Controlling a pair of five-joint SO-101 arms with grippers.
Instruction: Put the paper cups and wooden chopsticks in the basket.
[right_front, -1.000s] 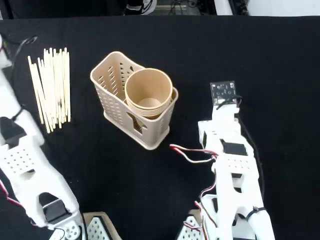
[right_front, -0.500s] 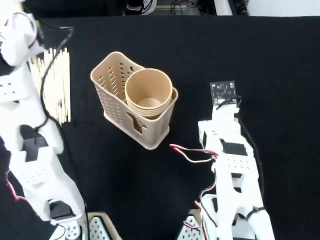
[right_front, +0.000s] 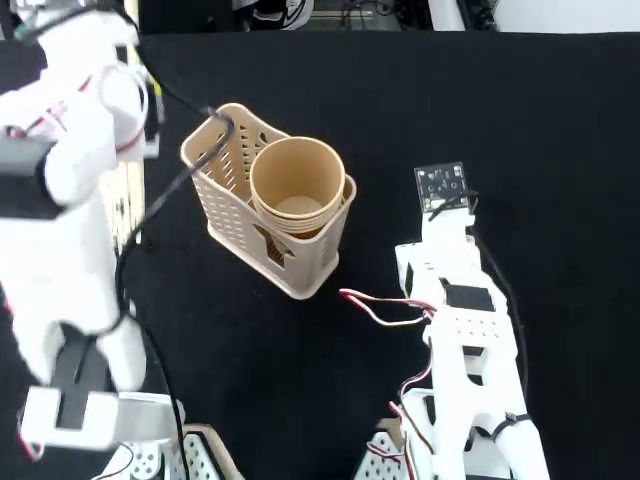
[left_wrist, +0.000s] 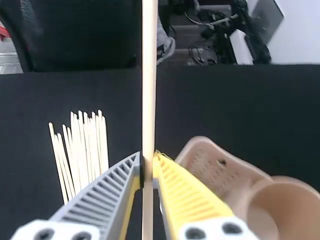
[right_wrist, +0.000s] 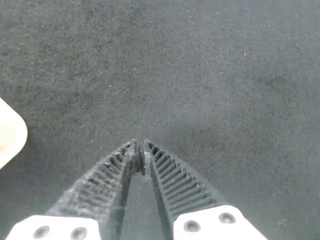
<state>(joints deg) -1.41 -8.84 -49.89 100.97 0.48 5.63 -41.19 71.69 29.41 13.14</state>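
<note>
My left gripper (left_wrist: 148, 169) is shut on a single wooden chopstick (left_wrist: 148, 75), which stands upright between its fingers, lifted above the table. Below it lies the loose pile of chopsticks (left_wrist: 82, 145), with the beige perforated basket (left_wrist: 215, 165) and the paper cups (left_wrist: 285, 205) beside it. From above, the stacked paper cups (right_front: 297, 180) sit inside the basket (right_front: 240, 235). The raised left arm (right_front: 70, 200) covers most of the chopstick pile (right_front: 128, 200). My right gripper (right_wrist: 139, 150) is shut on nothing, low over the black cloth to the right of the basket.
The right arm (right_front: 455, 300) lies along the table's right half, its red and white wires (right_front: 380, 305) trailing toward the basket. A pale corner of the basket (right_wrist: 10, 137) shows beside the right gripper. Black cloth covers the table.
The left arm has swung up from the left edge and risen toward the camera, now hiding most of the chopstick pile. The right arm has barely moved.
</note>
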